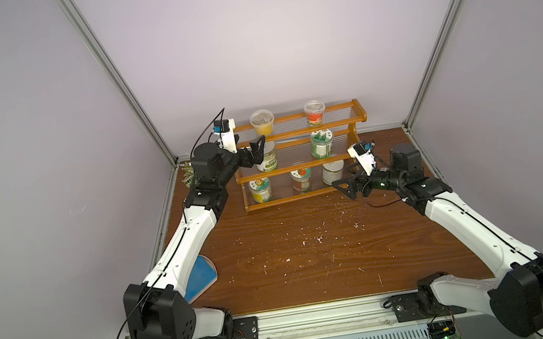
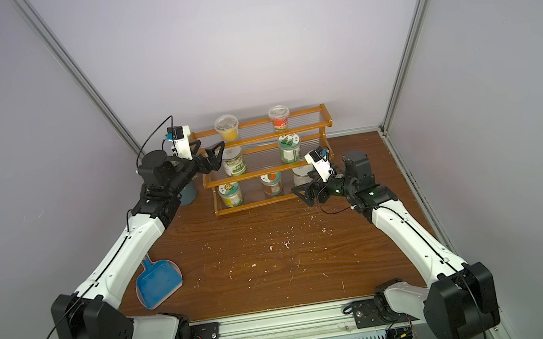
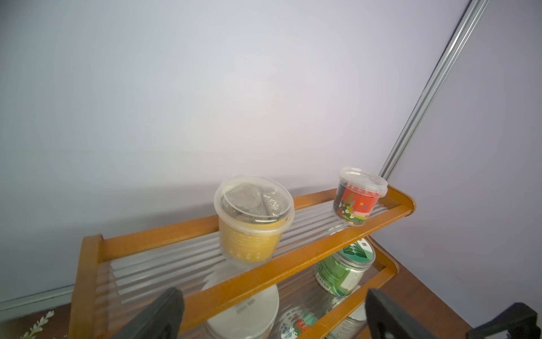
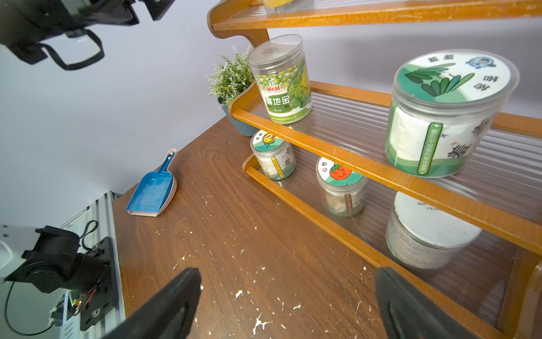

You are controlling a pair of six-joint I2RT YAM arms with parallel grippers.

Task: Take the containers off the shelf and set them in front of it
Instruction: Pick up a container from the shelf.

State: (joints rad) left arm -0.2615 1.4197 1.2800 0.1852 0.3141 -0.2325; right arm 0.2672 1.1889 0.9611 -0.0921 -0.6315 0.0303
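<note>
All seven containers sit upright on the shelf (image 1: 299,167), which stands at the back of the table against the rear wall. Top tier: yellow cup (image 1: 262,124) and red cup (image 1: 315,114). Mid tier: green-label jar (image 1: 269,159) and leaf-lid jar (image 1: 321,143). Btm tier: sunflower-lid jar (image 1: 260,191), tomato-lid jar (image 1: 301,180) and white-lid jar (image 1: 332,173).

The left gripper (image 1: 258,153) hangs at the shelf's left end, level w/ the top tier. Its jaws are spread wide in front of the yellow cup and grip nothing. The right gripper (image 1: 349,188) hovers well above the table in front of the shelf's right end, jaws likewise wide apart and holding nothing.

In front of the shelf, the brown wood-grain table (image 1: 313,266) is speckled w/ white flecks. A blue dustpan (image 2: 159,283) lies near its left edge, and a plant pot (image 2: 188,194) stands just left of the shelf. Pale lilac-grey walls (image 1: 278,31) close in three sides, w/ aluminium posts (image 1: 118,80) in the rear corners. An aluminium rail (image 1: 321,318) along the front edge carries both arm bases.
</note>
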